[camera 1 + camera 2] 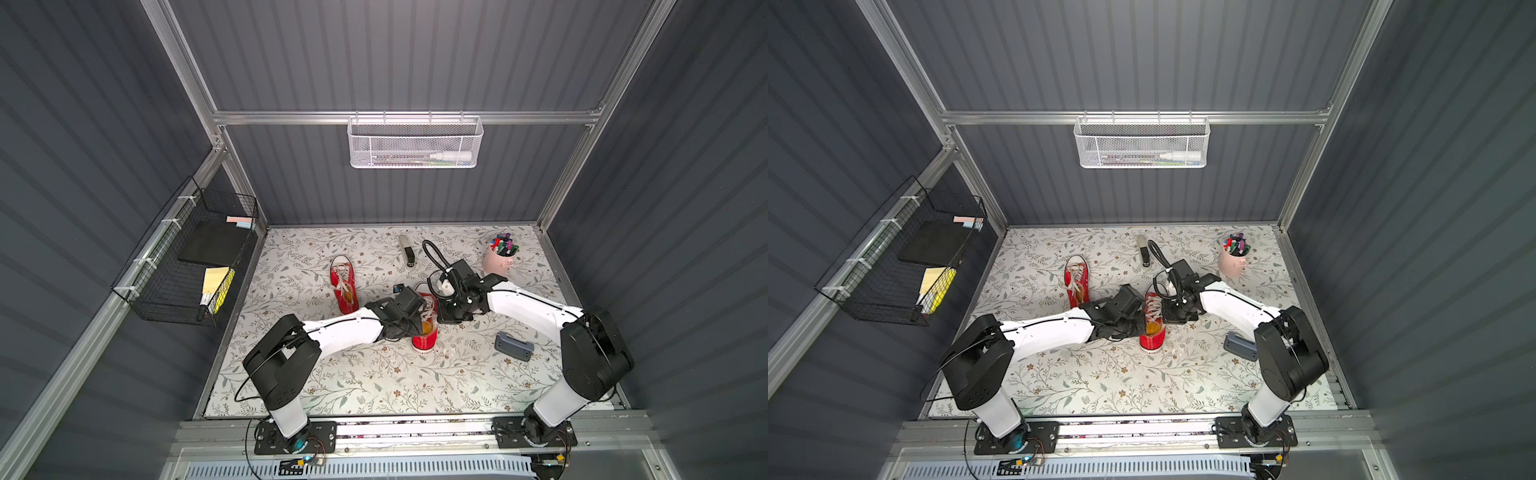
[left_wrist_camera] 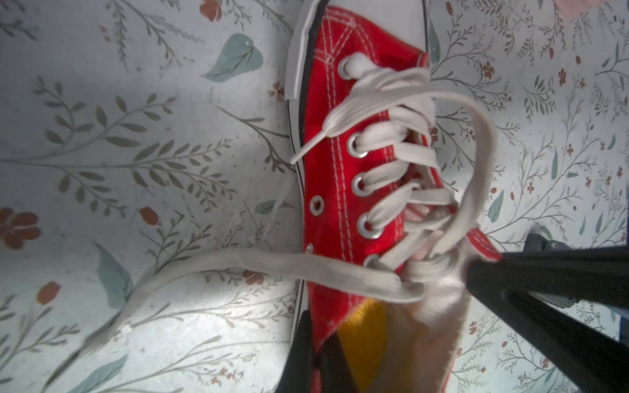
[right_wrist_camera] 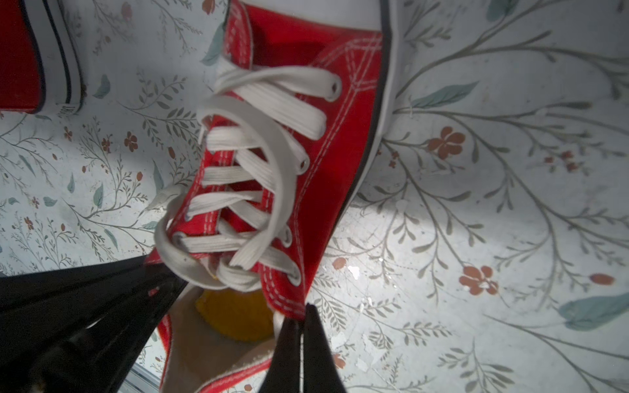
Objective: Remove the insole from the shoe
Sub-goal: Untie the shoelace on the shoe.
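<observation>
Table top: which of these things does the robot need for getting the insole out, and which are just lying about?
Part of the job:
shoe between the arms
yellow insole inside it

Just lying about:
second shoe
stapler
pink cup of pens
grey desk tool

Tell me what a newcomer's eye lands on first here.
The red sneaker at mid-table, pinched at its collar from both sides by the left gripper and right gripper, with the yellow insole showing inside. Its twin sneaker lies apart, farther back on the left, and a pink cup of markers stands in the far right corner.
</observation>
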Robot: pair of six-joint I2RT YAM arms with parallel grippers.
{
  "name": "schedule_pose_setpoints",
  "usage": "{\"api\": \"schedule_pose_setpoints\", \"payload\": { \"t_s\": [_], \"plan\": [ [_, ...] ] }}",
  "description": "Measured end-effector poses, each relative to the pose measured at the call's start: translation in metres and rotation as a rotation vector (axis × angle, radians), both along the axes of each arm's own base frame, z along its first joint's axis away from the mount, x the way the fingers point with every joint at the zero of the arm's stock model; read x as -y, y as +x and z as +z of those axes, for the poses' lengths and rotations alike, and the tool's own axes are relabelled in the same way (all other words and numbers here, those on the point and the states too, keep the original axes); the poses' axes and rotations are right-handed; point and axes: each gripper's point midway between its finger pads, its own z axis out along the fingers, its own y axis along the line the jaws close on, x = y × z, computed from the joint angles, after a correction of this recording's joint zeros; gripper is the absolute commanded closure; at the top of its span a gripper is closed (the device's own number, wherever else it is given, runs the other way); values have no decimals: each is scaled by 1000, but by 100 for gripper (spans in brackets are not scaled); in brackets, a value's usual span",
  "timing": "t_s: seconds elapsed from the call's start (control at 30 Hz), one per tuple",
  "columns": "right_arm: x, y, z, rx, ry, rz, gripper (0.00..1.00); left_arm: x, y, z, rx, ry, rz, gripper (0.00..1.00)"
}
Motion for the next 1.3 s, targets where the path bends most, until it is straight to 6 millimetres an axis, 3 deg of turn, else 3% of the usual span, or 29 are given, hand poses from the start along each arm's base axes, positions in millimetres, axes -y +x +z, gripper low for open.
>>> {"api": "schedule_pose_setpoints", "payload": {
  "t_s": [0.13,0.2,0.3,0.43,0.5,0.57,0.7,0.93,1.3],
  "plan": [
    [-1,-2,-3,-41,8,-37,65,9,-4,-6,-2,-73,35,100],
    [0,-2,1,-60,33,-84,53,16,-6,-5,5,-107,50,100],
    [-3,-2,26,-60,125,-185,43,25,-6,-6,11,-135,72,100],
    [-11,-9,84,-13,361,-338,42,38,-5,-5,27,-179,101,100],
    [-16,-13,96,-35,447,-401,40,41,-4,-4,33,-198,114,100],
    [-20,-15,94,-78,479,-456,37,43,-4,-3,36,-216,128,100],
    [-24,-15,69,-170,462,-549,34,43,-3,-4,35,-239,146,100],
    [-28,-1,35,-208,418,-599,35,43,-3,-4,33,-252,155,100],
    [-29,22,17,-143,387,-619,42,44,-4,-4,27,-257,158,100]
  ]
}}
